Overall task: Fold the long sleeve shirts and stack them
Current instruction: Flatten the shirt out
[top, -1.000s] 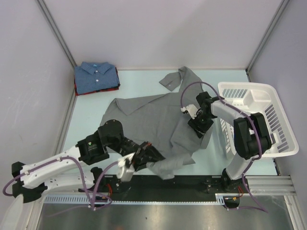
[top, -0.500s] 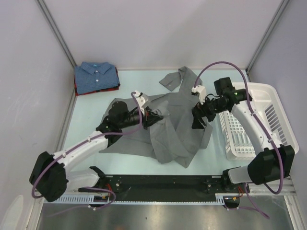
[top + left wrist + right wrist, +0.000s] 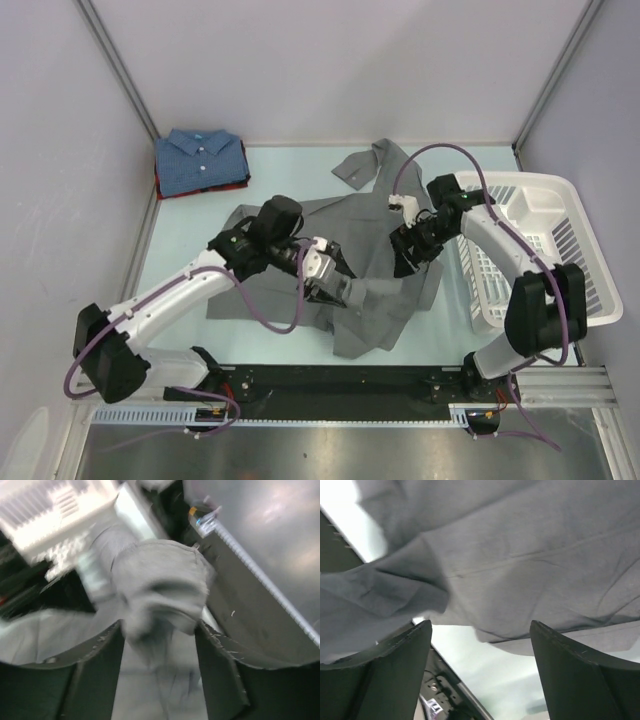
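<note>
Cloth lies close under both arms: the grey shirt [image 3: 385, 310] sprawls rumpled across the worktop [image 3: 190, 250], long axis left to right. Left hand [image 3: 338, 285] hovers over its middle, right hand [image 3: 405, 258] over the end beside the basket [image 3: 590, 300]. Overhead hides both grips. Right wrist view shows fingers [image 3: 395, 670] wide apart, nothing between; left wrist view, blurred, shows fingers [image 3: 95, 680] parted around a grey wad, pinched or loose I cannot tell. Folded blue shirt [image 3: 200, 158] sits in the far left corner.
</note>
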